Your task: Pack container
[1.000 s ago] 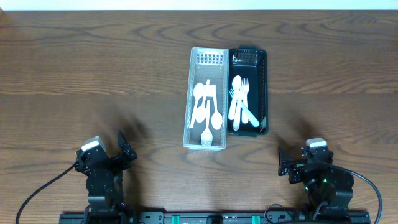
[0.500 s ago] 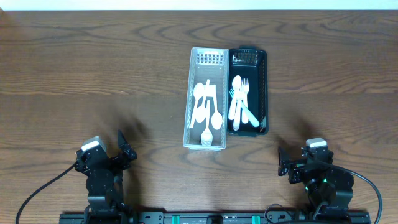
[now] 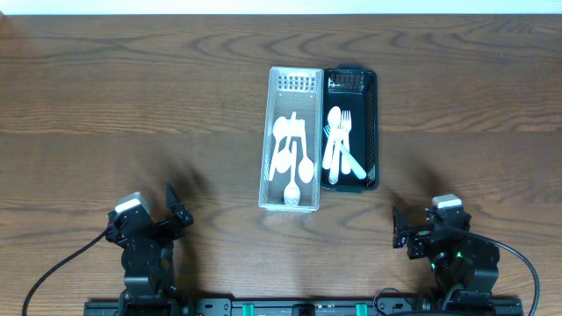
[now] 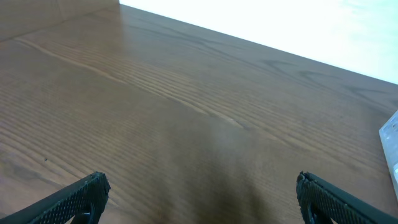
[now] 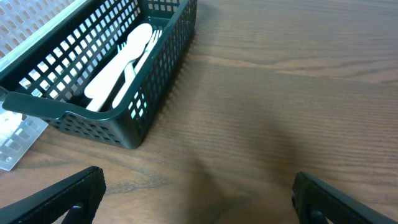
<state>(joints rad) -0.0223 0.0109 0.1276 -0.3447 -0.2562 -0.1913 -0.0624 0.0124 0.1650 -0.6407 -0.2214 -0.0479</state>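
Observation:
A clear white basket [image 3: 274,140] in the middle of the table holds several white plastic spoons [image 3: 292,151]. Touching its right side, a dark green basket [image 3: 372,114] holds white plastic forks [image 3: 340,145]; it also shows at the upper left of the right wrist view [image 5: 143,106], forks [image 5: 121,62] inside. My left gripper [image 3: 173,209] is open and empty near the front left edge, over bare wood in its wrist view [image 4: 199,199]. My right gripper [image 3: 402,230] is open and empty at the front right [image 5: 196,199], just short of the green basket.
The wooden table [image 3: 132,105] stretches wide on both sides of the baskets. A corner of the clear basket shows at the right edge of the left wrist view [image 4: 392,143]. The table's far edge meets a white background.

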